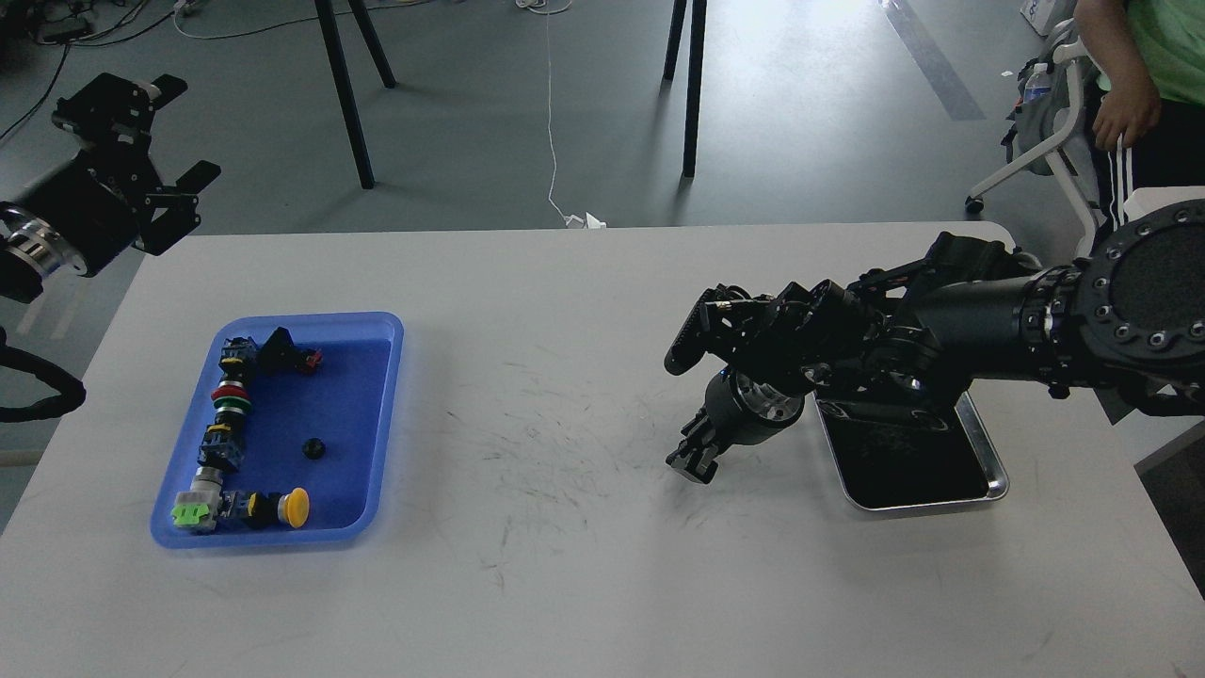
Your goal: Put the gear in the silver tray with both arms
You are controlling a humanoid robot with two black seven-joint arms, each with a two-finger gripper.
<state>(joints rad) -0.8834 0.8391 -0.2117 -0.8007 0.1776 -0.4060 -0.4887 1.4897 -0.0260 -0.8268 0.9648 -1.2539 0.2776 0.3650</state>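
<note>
The gear (313,448) is a small black round piece lying loose on the floor of the blue tray. The silver tray (990,490) sits at the right of the table, its dark bottom showing and its far left part hidden under my right arm. My right gripper (692,461) points down at the bare tabletop just left of the silver tray; its dark fingers cannot be told apart. My left gripper (193,129) hangs open beyond the table's far left corner, above and behind the blue tray, holding nothing.
The blue tray (388,414) at the left holds a row of push-button switches (226,414) along its left and front sides. A person (1144,85) and a chair (1054,141) stand past the far right corner. Black stand legs (344,94) rise behind the table.
</note>
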